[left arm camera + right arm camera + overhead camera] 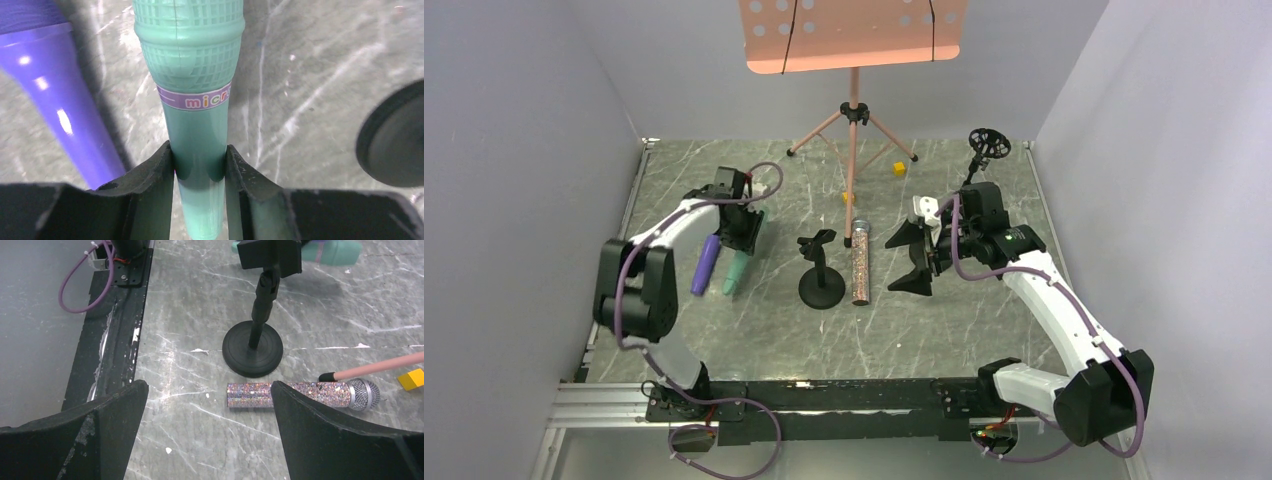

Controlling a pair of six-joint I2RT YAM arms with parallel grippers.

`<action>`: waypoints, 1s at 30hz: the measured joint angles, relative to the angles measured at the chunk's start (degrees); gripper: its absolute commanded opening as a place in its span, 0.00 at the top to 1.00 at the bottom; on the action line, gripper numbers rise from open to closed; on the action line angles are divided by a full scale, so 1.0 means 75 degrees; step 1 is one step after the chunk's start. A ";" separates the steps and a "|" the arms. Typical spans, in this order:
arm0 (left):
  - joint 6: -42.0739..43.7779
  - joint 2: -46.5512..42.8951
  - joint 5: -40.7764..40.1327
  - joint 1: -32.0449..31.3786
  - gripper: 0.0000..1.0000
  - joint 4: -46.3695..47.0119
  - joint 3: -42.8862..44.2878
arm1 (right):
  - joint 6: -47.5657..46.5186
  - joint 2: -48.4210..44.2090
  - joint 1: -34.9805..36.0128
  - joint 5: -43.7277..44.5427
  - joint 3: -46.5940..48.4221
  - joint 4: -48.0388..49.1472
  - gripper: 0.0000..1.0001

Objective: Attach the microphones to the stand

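Observation:
My left gripper is shut on the handle of the mint-green microphone. In the left wrist view both fingers of the left gripper press the mint-green microphone's sides. I cannot tell if it is lifted. The purple microphone lies just left of it on the table and also shows in the left wrist view. The black desk stand with its empty clip stands at the centre. The glittery microphone lies right of the stand. My right gripper is open and empty beside the glittery microphone, with wide jaws.
A pink music stand on a tripod stands at the back, one leg reaching the glittery microphone's head. A yellow cube lies near it. Another black stand is at the back right. Grey walls close both sides.

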 measured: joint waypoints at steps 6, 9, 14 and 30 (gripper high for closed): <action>-0.0507 -0.2547 0.0233 0.0000 0.91 0.0443 -0.0848 | -0.0117 -0.0012 -0.0268 -0.0137 0.0000 -0.0137 0.00; -0.0889 -0.4065 0.0600 0.0000 0.91 0.0793 -0.1364 | -0.0181 -0.0041 -0.0376 -0.0169 0.0029 -0.0297 0.00; -0.1746 -0.6513 0.1530 0.0000 0.92 0.1341 -0.1938 | 0.0143 0.0076 -0.0396 -0.0172 0.0775 -0.0592 0.00; -0.4867 -0.6406 0.2259 -0.3357 0.94 0.6537 -0.1635 | 0.6006 0.0933 0.0898 -0.0909 0.2614 0.2827 0.00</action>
